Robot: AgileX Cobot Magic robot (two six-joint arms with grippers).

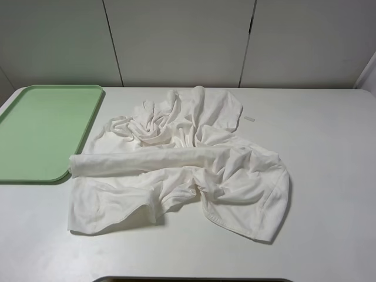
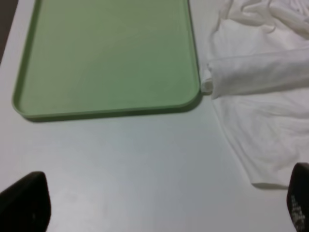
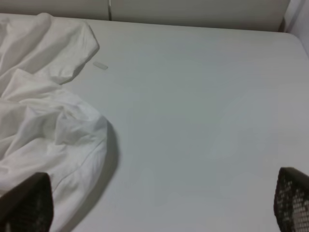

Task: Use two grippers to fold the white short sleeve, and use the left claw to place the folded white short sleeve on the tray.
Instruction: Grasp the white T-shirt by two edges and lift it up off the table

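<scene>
The white short sleeve (image 1: 182,164) lies crumpled in the middle of the white table, with a rolled fold running across it toward the tray. The light green tray (image 1: 41,129) sits empty at the far left; the shirt's rolled end reaches its near right corner (image 2: 212,82). Neither arm shows in the exterior high view. My left gripper (image 2: 159,205) is open, both fingertips apart over bare table near the tray's front edge (image 2: 106,111). My right gripper (image 3: 159,205) is open over bare table to the right of the shirt (image 3: 43,125).
A small pale tape strip (image 1: 249,119) lies on the table beyond the shirt's right side; it also shows in the right wrist view (image 3: 100,65). White wall panels (image 1: 182,41) stand behind the table. A dark edge (image 1: 194,279) shows at the front.
</scene>
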